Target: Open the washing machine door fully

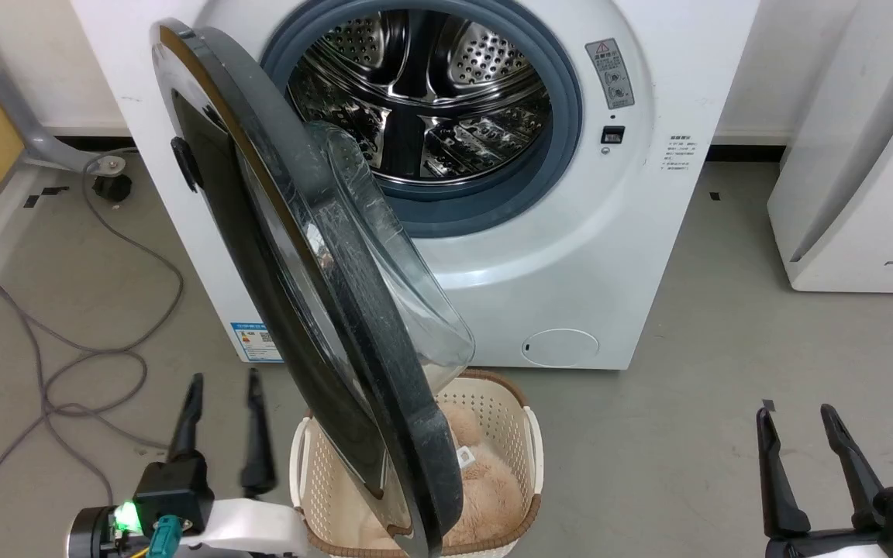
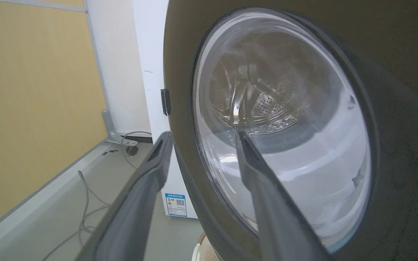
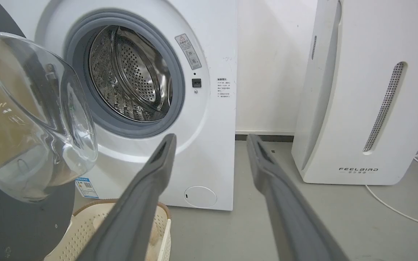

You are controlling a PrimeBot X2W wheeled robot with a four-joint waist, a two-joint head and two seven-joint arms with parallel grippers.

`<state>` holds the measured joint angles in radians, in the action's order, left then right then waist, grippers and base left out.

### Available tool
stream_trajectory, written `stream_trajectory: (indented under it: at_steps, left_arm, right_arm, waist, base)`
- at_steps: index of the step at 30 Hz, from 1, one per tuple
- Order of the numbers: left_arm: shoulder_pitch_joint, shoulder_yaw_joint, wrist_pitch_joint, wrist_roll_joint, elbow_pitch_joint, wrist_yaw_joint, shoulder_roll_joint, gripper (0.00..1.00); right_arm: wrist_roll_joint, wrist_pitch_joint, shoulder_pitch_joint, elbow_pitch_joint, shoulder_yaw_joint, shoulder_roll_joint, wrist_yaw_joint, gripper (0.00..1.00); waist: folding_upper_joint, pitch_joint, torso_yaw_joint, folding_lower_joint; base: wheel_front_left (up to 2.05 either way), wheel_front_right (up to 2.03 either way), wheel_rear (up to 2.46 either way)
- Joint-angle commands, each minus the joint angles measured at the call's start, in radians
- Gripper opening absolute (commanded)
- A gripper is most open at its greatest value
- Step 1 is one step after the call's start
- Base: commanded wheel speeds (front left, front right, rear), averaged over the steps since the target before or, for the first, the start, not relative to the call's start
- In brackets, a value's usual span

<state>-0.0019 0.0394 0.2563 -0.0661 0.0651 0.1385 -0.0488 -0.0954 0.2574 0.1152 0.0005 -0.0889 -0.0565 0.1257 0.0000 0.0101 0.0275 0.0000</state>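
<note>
- At your far left, a grey cable (image 1: 47,399) loops over the floor, well apart from the machine.
- Your left gripper (image 1: 225,377) sits low on the left, its two dark fingers spread with nothing between them. It is just beside the outer black face of the door. In the left wrist view the fingers point at that face, one of them in front of the round glass window. You cannot tell from these views whether a fingertip touches it.
- The washing machine door (image 1: 307,279) stands open, hinged on the machine's left side and turned almost edge-on to your head camera. Its clear glass bowl bulges to the right, towards the opening.
- Below the door's lower edge, a cream perforated basket (image 1: 528,438) stands on the floor just in front of the machine, with something beige and fluffy (image 1: 485,496) inside. The door hides part of the basket.
- The washing machine (image 1: 570,232) is behind the door, with its grey gasket (image 1: 477,217) and steel drum (image 1: 423,101) exposed. A blue label (image 1: 256,341) sits at its lower left corner.
- Your right gripper (image 1: 795,413) is low on the right above bare floor, its fingers parted and holding nothing, well apart from the door.
- At the far right stands a white appliance (image 1: 865,194), beside the machine.
</note>
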Motion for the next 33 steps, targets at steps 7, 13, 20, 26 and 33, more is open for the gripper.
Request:
stream_trajectory:
  at_steps: [7,13,20,26,33]
  left_arm:
    - [-0.026,-0.035,0.006,0.030,-0.090,0.001,-0.009,0.00]
    - [-0.061,-0.015,0.006,0.050,-0.245,-0.015,-0.011,0.00]
    - [-0.083,0.084,0.006,0.067,-0.394,-0.039,-0.008,0.00]
    - [-0.104,0.193,0.006,0.073,-0.458,-0.069,-0.006,0.00]
    - [-0.107,0.308,0.006,0.075,-0.484,-0.101,-0.005,0.00]
  right_arm:
    - [0.001,0.004,0.016,-0.004,-0.006,0.006,0.005,1.00]
    - [-0.003,0.004,0.022,-0.008,-0.007,0.006,0.005,1.00]
    - [-0.006,0.004,0.023,-0.014,-0.003,0.006,0.005,1.00]
    - [-0.006,0.004,0.024,-0.015,0.001,0.006,0.005,1.00]
    - [-0.009,0.004,0.030,-0.013,0.004,0.006,0.005,1.00]
  waist:
    - [0.0000,-0.004,0.004,0.0000]
    - [0.0000,-0.008,0.009,0.0000]
    - [0.0000,-0.011,0.010,0.0000]
    - [0.0000,-0.015,0.012,0.0000]
    - [0.0000,-0.025,0.015,0.0000]
  base:
    - [0.00,0.00,0.00]
    - [0.00,0.00,0.00]
    - [0.00,0.00,0.00]
    - [0.00,0.00,0.00]
    - [0.00,0.00,0.00]
